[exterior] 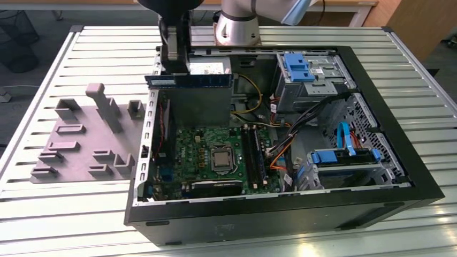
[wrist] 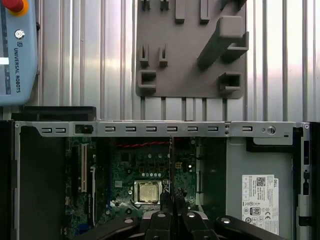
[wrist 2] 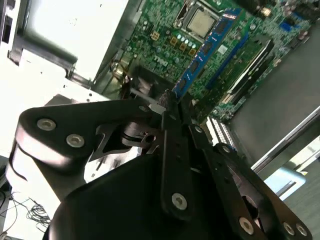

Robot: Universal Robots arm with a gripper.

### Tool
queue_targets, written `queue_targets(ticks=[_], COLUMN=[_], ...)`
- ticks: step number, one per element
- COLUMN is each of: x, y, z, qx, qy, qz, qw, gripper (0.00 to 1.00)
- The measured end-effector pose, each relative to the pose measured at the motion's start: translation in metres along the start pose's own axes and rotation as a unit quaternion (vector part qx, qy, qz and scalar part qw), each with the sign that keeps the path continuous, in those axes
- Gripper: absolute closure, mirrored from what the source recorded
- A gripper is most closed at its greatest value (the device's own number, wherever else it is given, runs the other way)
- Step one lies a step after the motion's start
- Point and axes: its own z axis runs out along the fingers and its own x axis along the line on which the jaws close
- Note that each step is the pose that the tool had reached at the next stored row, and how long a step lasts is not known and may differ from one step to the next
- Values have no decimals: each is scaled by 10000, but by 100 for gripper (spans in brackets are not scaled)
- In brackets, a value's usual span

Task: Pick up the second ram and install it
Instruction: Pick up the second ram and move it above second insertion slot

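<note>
The second ram (exterior: 191,80), a long thin bluish board with black chips, hangs level above the open computer case (exterior: 400,139), over its back left part in the exterior view. My gripper (exterior: 173,74) is shut on the ram near its middle. In the second wrist view the ram (wrist 2: 210,45) reaches out from the shut fingertips (wrist 2: 161,107) over the green motherboard (wrist 2: 165,30). The first wrist view has the ram (wrist: 171,165) edge-on as a thin dark line above the gripper (wrist: 172,202). The long black memory slots (exterior: 253,155) lie lower, beside the processor socket (exterior: 220,159).
A grey fixture plate (exterior: 78,144) with upright blocks lies on the slatted table on the exterior view's left of the case. Drive cages with blue clips (exterior: 303,69) and loose cables (exterior: 286,150) fill the case's right half. A teach pendant (wrist: 17,50) rests on the table.
</note>
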Motion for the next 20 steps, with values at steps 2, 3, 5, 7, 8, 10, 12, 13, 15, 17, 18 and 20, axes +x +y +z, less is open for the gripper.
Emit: queue_targets(ticks=[2,3,5,7,8,10,12,13,15,17,18,20], x=[-1,-2,-2,-3,-4,-5,-6,-6,-7,-8,-8,-8], y=[-60,-87,-141,-200,-228,-286,-346,-378,-440,-497,-518,-524], z=[-1,-1,-2,-3,-3,-3,-4,-5,-5,-6,-6,-6], qx=[0,0,0,-1,-1,0,-1,-1,-1,-1,-1,-1], qy=[0,0,0,0,0,0,0,0,0,0,0,0], qz=[0,1,0,0,0,1,0,0,1,0,0,0], qw=[10000,10000,10000,10000,10000,10000,10000,10000,10000,10000,10000,10000], gripper=[86,86,86,86,86,86,86,86,86,86,86,86])
